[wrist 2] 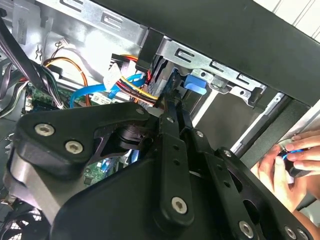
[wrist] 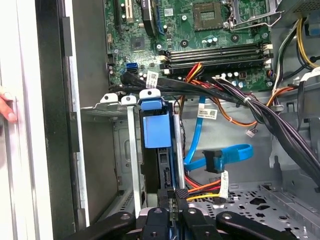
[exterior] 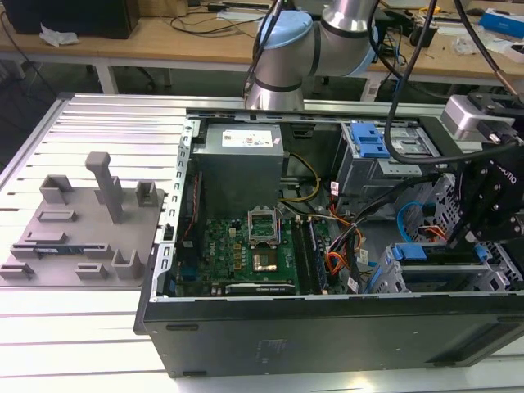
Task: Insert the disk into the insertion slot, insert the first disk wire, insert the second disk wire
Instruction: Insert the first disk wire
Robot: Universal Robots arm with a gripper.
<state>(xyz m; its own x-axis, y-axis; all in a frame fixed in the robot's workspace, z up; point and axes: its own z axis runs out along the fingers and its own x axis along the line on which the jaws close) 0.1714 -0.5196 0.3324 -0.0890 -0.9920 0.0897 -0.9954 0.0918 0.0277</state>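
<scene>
while my end effector (wrist: 175, 194) sits clenched, the disk (wrist: 157, 131) lies just ahead in the insertion slot (wrist: 131, 150), edge-on to it.

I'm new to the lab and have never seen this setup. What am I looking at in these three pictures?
A robot arm reaches into an open computer case on a metal table. One picture looks on from outside; the other two come from cameras at the arm's wrist. The gripper is down by the blue-framed disk, which sits in its slot, a blue wire beside it. Whether it holds anything is unclear. A grey parts holder lies on the table. A person's hand is beside the case.
</scene>
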